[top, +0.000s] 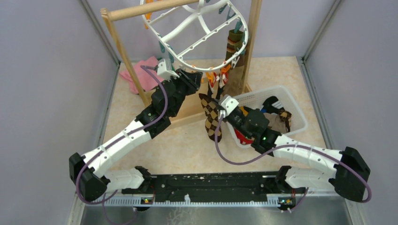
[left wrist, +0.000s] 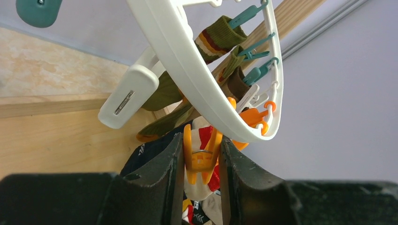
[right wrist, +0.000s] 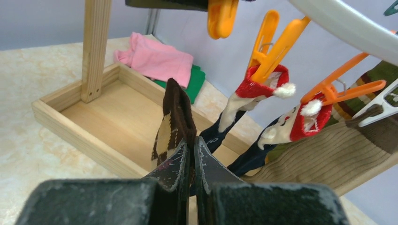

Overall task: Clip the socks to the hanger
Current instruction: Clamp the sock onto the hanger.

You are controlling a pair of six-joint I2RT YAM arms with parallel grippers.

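Orange clip point(left wrist: 202, 164) sat pinched in your left gripper point(left wrist: 202, 139), hanging off the hanger point(left wrist: 187, 61) rim. Your right gripper point(right wrist: 192, 143) was pressed shut on the brown argyle sock point(right wrist: 174, 110), cuff up, long axis near upright. The clip hung above that gripper, slightly right of the cuff, not touching. Right arm likely had to lift it. Left wrist view showed the clip grip; right wrist view showed the gap. Clip mouth open or not, couldn't tell.

Blocked under the hanger point(left wrist: 187, 70) rim by clipped socks point(right wrist: 256, 89), orange clips point(right wrist: 277, 42) and wooden rack post point(right wrist: 96, 47); open above the near bench point(top: 178, 150)
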